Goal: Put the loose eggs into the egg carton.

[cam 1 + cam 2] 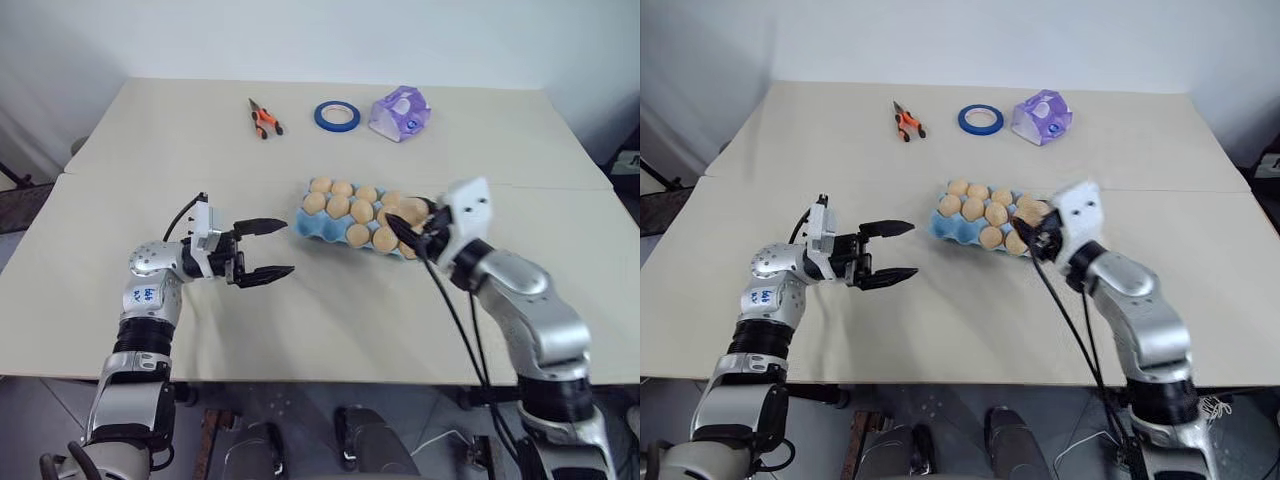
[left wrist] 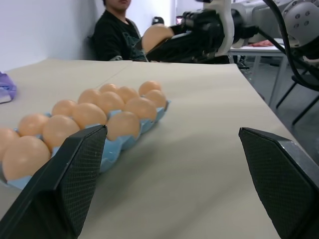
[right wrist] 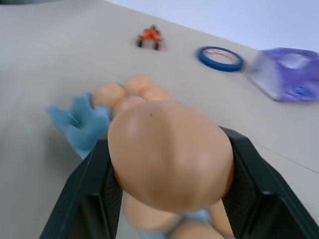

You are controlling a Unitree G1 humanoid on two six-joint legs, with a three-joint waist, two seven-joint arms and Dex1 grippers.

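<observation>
Left gripper (image 1: 266,251) agape; right gripper (image 3: 169,191) clamped

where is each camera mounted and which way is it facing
Left and right eye views: on the head, looking forward and down at the table; both arms show.
Left wrist view: on the left wrist, looking across the egg carton between the open left gripper.
Right wrist view: on the right wrist, looking over the carton; the right gripper clamps an egg.
Shared: every view shows the carton; the left wrist view also catches that held egg.
</observation>
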